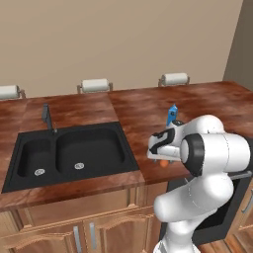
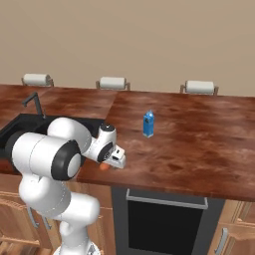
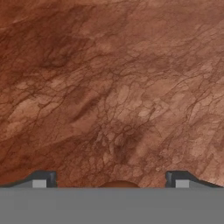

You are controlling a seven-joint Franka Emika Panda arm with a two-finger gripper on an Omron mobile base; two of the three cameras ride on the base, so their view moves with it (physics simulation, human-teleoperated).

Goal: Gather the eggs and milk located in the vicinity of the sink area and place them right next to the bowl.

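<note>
Two base views from behind, left and right, sharing the counter [image 1: 207, 104], hand view close above its surface

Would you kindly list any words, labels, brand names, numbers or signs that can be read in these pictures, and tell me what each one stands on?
No text can be read in any of the views.
milk carton: pale markings on its blue front, too small and blurred to read as letters.
paper towel rolls along the back of the counter: plain white, no print.
sink and oven door: no labels or signs visible.
</note>
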